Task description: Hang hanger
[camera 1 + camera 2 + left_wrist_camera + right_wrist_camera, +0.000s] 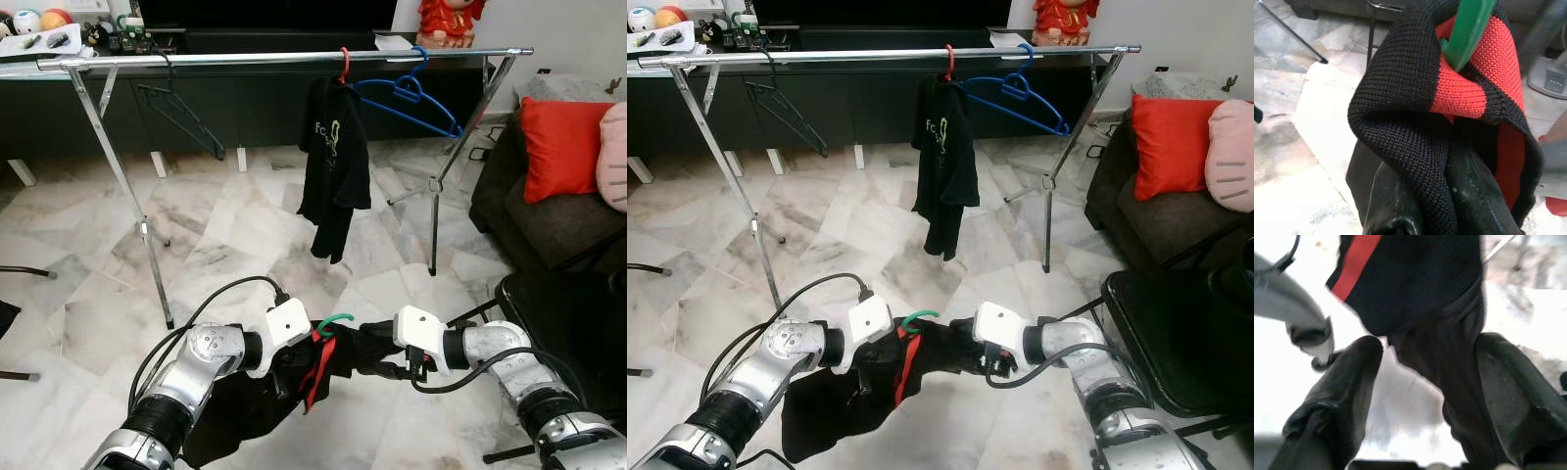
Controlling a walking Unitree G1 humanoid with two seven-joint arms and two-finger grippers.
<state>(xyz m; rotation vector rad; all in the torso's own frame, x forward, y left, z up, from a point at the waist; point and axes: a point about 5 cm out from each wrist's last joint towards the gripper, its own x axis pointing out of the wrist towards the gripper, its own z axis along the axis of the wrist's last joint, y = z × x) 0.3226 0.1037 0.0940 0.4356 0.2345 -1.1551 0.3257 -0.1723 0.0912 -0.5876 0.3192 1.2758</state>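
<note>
both claws are at one black garment (294, 377) on a green hanger (333, 322): left claw (306, 354) pinches its collar, right claw (377, 354) spread.

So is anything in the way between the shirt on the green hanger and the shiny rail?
Nothing visible blocks it. The left gripper holds the black-and-red garment on its green plastic hanger low over the marble floor. The chrome rail has bare stretches on both sides of the hanging black T-shirt.
</note>
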